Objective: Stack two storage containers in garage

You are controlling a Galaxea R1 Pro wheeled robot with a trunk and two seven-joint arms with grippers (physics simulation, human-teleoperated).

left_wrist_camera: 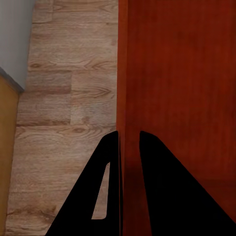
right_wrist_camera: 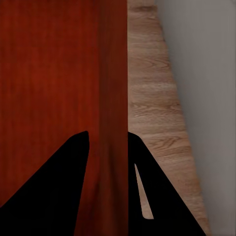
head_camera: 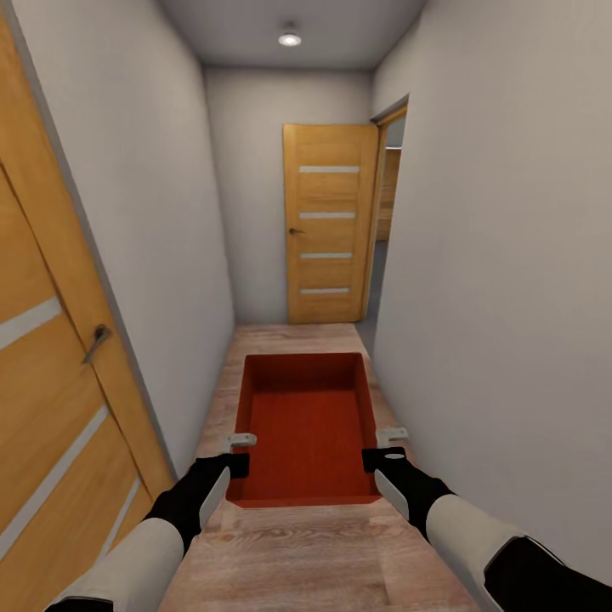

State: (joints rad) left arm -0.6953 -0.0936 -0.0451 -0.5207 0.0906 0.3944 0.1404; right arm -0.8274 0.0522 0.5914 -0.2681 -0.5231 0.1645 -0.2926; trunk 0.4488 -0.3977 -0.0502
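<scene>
From the head camera, you look down a narrow white-walled corridor with a light wood plank floor, holding an orange-red rectangular open-top storage container out in front of you above that floor. Your left hand grips the container's left wall near its close corner, and your right hand grips the right wall opposite. An orange-brown wooden door with four frosted strips stands at the corridor's far end beside an open doorway, a second similar door lines the left wall, and a round ceiling light glows overhead.

From the left wrist camera, your left hand is closed narrowly on the container wall, one black finger outside over the planks.

From the right wrist camera, your right hand pinches the opposite wall the same way, grey wall beyond the planks.
</scene>
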